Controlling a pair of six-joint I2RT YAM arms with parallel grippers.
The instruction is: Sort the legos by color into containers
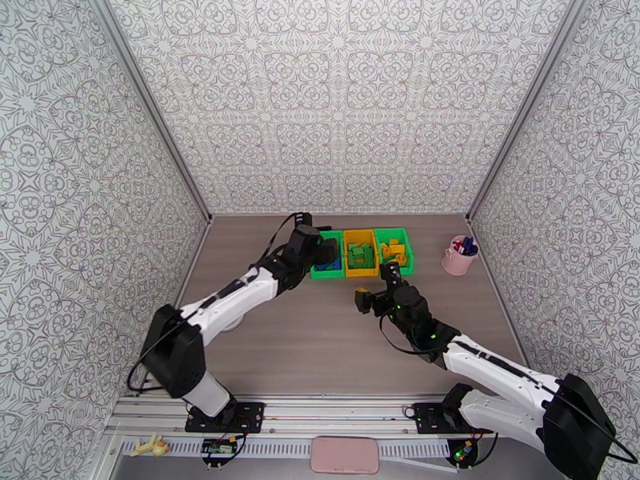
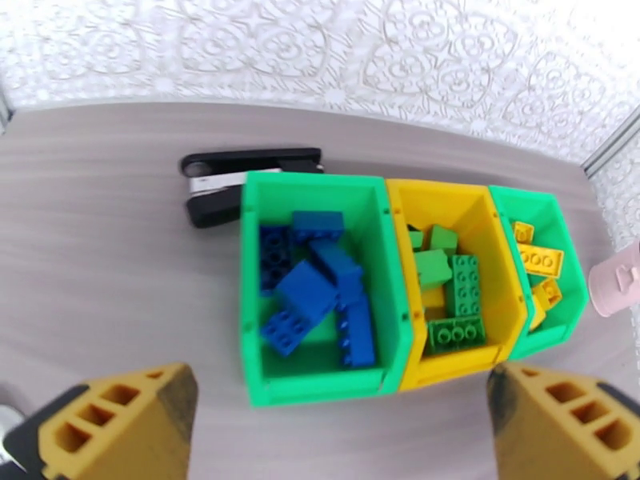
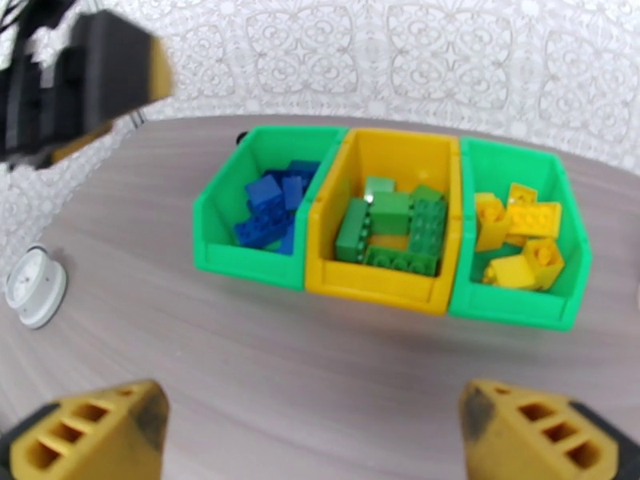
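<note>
Well, the blue legos (image 2: pixel 308 286) lie in the left green bin (image 2: pixel 320 383). The green legos (image 2: pixel 456 290) lie in the yellow bin (image 2: pixel 444 200) in the middle. The yellow legos (image 2: pixel 540 260) lie in the right green bin (image 2: pixel 532 208). The three bins touch side by side in a row at the back of the table (image 1: pixel 320 346).

The left gripper (image 2: pixel 340 410) hangs in the air by the left green bin. Its jaws are wide open and nothing is in them. The right gripper (image 3: pixel 312 426) hangs over the table in front of the bins. Its jaws are wide open too, and they hold nothing.

A black thing (image 2: pixel 248 162) lies just behind the left green bin. A pink cup (image 1: pixel 459 256) with pens stands to the right of the bins, a little apart. A small white round thing (image 3: pixel 32 286) sits on the table off to the left.
</note>
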